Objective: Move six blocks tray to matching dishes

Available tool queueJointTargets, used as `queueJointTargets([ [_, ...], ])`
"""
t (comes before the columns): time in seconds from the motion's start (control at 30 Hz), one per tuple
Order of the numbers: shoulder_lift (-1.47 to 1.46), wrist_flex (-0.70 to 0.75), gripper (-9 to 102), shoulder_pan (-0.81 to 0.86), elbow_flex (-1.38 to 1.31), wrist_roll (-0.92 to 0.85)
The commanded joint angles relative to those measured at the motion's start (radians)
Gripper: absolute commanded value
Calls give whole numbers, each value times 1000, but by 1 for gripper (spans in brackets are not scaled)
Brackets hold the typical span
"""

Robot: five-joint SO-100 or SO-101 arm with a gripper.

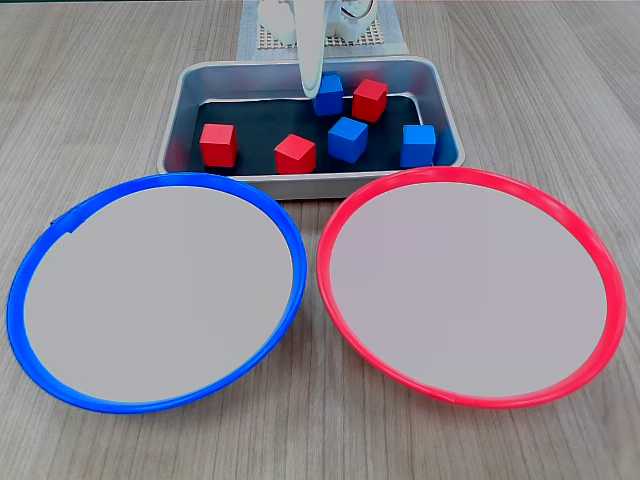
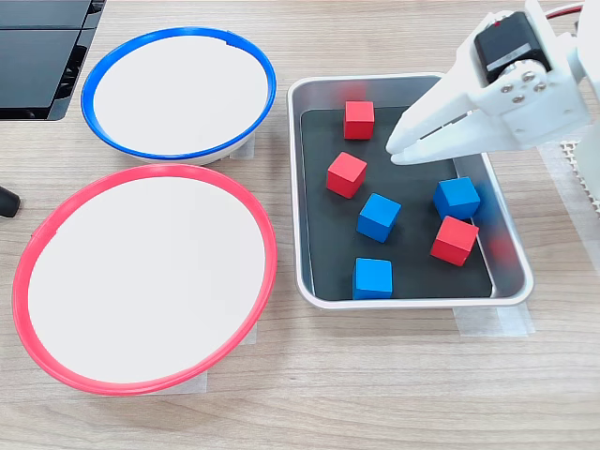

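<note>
The silver tray (image 1: 178, 112) (image 2: 297, 234) holds six blocks on its black bottom. In both fixed views three are red (image 1: 218, 144) (image 1: 295, 153) (image 1: 369, 99) and three blue (image 1: 347, 139) (image 1: 418, 145) (image 1: 328, 95). My white gripper (image 1: 312, 88) (image 2: 394, 150) hangs over the tray with its fingers together and nothing between them. Its tip is just beside the far blue block (image 2: 457, 198), between it and a red block (image 2: 359, 119). The blue-rimmed dish (image 1: 160, 178) (image 2: 178, 89) and the red-rimmed dish (image 1: 470, 172) (image 2: 141, 281) lie side by side in front of the tray, both with bare pale centres.
The white mesh robot base (image 1: 325, 38) stands right behind the tray. A black flat object (image 2: 37, 56) lies beyond the blue dish at the table's corner. Strips of tape (image 2: 492, 323) hold the tray down. Wooden tabletop surrounds the dishes.
</note>
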Motion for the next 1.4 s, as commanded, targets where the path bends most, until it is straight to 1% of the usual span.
queueJointTargets([
  [0.0,23,3,0,3,0,0],
  [0.93,23,5,0,3,0,-3],
  [0.97,23,3,0,6,0,-18],
  [1.1,-14,-11,0,-20,-28,-350],
  [1.17,-100,-8,0,-21,-81,-511],
  [1.23,-225,17,0,-15,-158,-571],
  [1.37,-584,89,0,-52,-399,-611],
])
